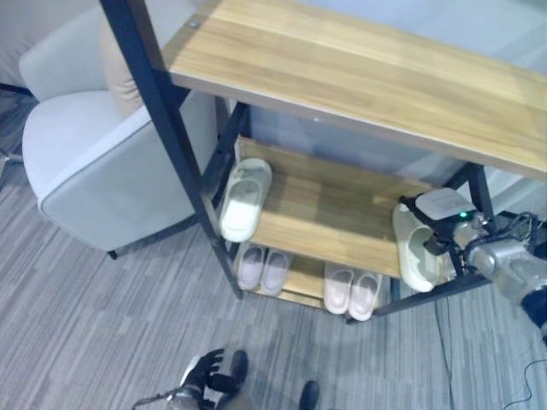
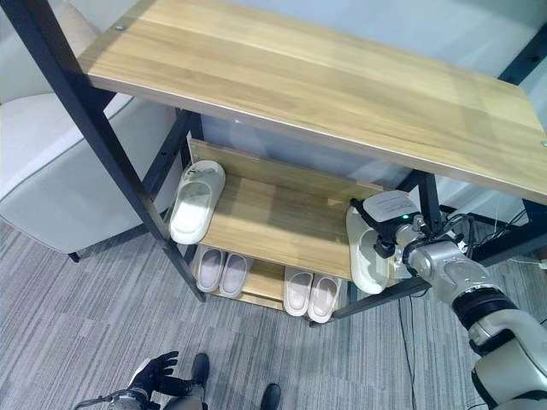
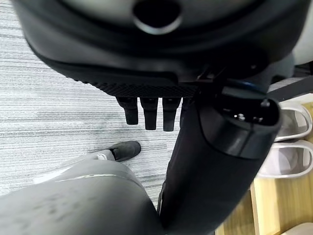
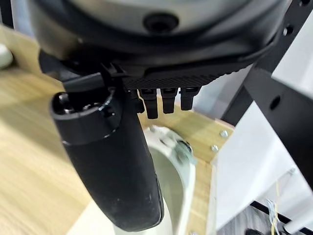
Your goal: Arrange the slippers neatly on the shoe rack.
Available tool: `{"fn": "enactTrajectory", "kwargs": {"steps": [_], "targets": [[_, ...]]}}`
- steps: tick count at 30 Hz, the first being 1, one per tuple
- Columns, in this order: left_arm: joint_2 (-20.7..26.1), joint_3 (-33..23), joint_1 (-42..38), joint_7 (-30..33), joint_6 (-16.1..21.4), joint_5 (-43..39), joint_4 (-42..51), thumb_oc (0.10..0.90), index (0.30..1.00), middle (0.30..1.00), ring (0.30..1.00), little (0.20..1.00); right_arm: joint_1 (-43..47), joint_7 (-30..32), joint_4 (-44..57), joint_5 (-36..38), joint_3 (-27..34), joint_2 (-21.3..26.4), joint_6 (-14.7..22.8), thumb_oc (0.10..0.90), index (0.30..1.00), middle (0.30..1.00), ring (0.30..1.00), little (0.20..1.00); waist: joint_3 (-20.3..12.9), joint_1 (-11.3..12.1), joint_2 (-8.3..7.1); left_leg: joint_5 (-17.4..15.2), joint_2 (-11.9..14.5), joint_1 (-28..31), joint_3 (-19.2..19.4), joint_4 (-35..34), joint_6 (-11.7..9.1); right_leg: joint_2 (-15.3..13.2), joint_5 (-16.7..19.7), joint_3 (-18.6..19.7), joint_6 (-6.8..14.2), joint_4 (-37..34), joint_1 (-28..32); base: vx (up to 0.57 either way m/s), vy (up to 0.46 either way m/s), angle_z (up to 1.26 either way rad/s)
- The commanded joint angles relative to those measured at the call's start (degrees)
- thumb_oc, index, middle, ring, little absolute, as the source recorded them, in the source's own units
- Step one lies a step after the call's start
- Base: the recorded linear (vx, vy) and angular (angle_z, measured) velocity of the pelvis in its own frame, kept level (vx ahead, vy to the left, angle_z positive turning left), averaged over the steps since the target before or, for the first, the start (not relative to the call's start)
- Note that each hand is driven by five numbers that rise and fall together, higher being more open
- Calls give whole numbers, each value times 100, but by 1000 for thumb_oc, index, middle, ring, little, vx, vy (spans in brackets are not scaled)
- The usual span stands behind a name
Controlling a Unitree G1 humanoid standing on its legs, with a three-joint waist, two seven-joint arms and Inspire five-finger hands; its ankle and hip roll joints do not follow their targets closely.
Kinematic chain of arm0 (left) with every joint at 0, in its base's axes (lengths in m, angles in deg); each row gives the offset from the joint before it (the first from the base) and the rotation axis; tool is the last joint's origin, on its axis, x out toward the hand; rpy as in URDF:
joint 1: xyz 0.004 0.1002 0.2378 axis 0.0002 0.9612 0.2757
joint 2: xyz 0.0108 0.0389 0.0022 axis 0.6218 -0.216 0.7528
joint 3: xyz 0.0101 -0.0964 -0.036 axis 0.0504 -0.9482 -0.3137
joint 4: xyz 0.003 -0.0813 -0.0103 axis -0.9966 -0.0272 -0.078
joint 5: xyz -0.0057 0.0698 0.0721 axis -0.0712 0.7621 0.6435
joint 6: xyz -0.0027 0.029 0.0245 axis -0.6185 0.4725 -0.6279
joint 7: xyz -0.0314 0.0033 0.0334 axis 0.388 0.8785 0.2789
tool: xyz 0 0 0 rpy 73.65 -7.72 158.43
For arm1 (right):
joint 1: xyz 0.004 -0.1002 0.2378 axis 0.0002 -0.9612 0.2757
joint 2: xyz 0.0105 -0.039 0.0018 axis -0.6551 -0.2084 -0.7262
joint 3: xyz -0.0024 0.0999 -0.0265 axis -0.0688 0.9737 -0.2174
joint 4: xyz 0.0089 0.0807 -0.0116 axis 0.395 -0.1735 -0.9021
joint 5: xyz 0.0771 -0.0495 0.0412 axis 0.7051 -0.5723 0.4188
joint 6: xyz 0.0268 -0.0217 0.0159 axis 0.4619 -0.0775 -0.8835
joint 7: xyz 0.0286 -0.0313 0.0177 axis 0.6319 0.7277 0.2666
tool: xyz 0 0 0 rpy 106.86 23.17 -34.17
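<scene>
Slippers sit on two levels of the shoe rack (image 2: 282,81), a black metal frame with wooden boards. On the middle shelf (image 2: 273,218), one pale greenish-white slipper (image 2: 197,203) lies at the left end, and a second slipper (image 2: 366,252) of the same kind lies at the right end, close beside the frame's right post. The right hand (image 2: 389,224) reaches in at that right end and sits over the second slipper; in the right wrist view the thumb lies along the slipper's opening (image 4: 173,171) and the fingers (image 4: 161,100) point down toward its far end, relaxed rather than curled round it. On the bottom shelf (image 2: 261,282) two pairs of pale pink slippers stand side by side, one pair (image 2: 220,272) to the left and the other pair (image 2: 310,295) to the right. The left hand (image 2: 152,374) hangs low above the grey striped carpet (image 2: 77,316), its fingers loosely spread and holding nothing. A light grey armchair (image 1: 102,162) stands to the rack's left.
</scene>
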Motion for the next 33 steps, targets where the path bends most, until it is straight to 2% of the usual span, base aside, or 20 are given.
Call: {"fn": "enactTrajectory", "kwargs": {"steps": [1, 10, 17, 22, 27, 33], "targets": [[-215, 388, -186, 91, 234, -189, -160, 800, 900, 900, 900, 900, 1065, 162, -242, -35, -296, 389, -215, 400, 300, 300, 300, 300, -101, 252, -20, -528, 49, 382, 198, -27, -130, -289, -230, 243, 663, 299, -107, 18, -15, -16], [-271, 355, -210, 127, 245, -248, -221, 800, 900, 900, 900, 900, 1167, 193, -75, 114, -252, 232, -185, 400, 300, 300, 300, 300, -111, 280, -72, -594, 17, 464, 204, -31, -110, -281, -243, 272, 645, 280, -59, 14, -2, -3], [-292, 352, -179, 137, 256, -239, -189, 800, 900, 900, 900, 900, 1246, 288, 356, 342, 22, -96, -145, 400, 300, 300, 300, 300, -114, 341, -68, -623, -2, 510, 162, -36, -91, -285, -275, 238, 642, 288, -8, 0, 0, 0], [-252, 362, -181, 174, 283, -255, -173, 800, 900, 900, 900, 900, 1541, 425, 461, 453, 77, -470, -146, 400, 300, 300, 300, 300, -70, 479, -97, -613, -9, 482, 96, -35, -81, -291, -290, 162, 633, 304, 13, 0, -3, 1], [-211, 352, -201, 198, 292, -264, -163, 800, 900, 900, 900, 900, 1775, 546, 427, 450, 58, -635, -157, 400, 300, 300, 300, 300, -24, 564, -123, -597, -7, 434, 36, -23, -82, -300, -287, 100, 630, 326, 5, -10, -19, 6], [-88, 339, -212, 240, 330, -291, -152, 800, 900, 900, 900, 900, 2110, 903, 184, 454, 109, -796, -191, 400, 300, 300, 300, 300, 77, 793, -206, -567, -31, 303, -123, 6, -89, -304, -301, -64, 618, 366, -24, 6, -26, 15]]}}
